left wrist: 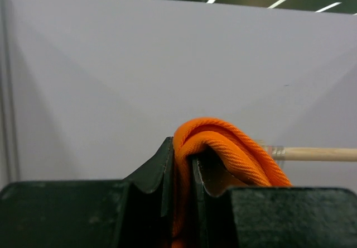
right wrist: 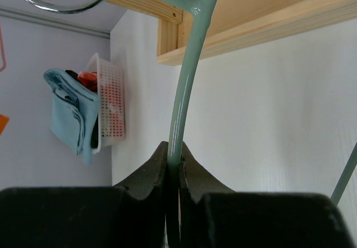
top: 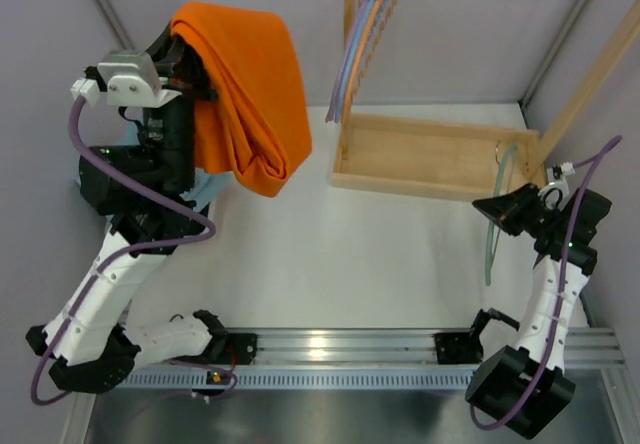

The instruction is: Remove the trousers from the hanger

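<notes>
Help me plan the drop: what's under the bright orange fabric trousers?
The trousers drape over the left gripper holding them; a light blue cloth corner peeks out below. The rest is covered.

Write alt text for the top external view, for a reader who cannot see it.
The left gripper holds the bright orange trousers, which hang from it at the left, apart from the hanger. At the right, the right gripper is shut on the thin mint-green hanger, beside a wooden rack.
</notes>
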Tool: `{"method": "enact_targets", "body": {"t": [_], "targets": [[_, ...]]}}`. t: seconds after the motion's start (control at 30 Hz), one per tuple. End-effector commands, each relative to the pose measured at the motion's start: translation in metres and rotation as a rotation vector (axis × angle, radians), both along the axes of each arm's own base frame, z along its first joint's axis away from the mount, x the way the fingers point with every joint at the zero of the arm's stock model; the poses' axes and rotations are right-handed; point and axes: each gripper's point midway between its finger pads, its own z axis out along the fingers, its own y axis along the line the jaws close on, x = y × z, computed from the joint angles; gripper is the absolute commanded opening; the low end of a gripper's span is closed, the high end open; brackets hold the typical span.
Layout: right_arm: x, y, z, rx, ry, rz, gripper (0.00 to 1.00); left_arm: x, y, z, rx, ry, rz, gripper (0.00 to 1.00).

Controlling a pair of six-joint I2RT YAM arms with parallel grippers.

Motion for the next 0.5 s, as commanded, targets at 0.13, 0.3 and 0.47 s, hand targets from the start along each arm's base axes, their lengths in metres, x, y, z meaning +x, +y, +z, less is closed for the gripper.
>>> {"method": "enact_targets", "body": {"t": [0.13, 0.3, 0.47], "targets": [[0.009, -0.009, 0.025, -0.071, -0.092, 0.001, 0.0, -0.058, 0.144, 0.001, -0.197, -0.094, 0.335, 0.0], [0.013, -0.011, 0.023, -0.066, -0.086, -0.002, 0.0, -0.09, 0.205, -0.03, -0.232, -0.036, 0.623, 0.0], [0.017, -0.013, 0.027, -0.054, -0.085, 0.003, 0.0, -0.137, 0.239, -0.065, -0.243, -0.006, 0.833, 0.0]]}}
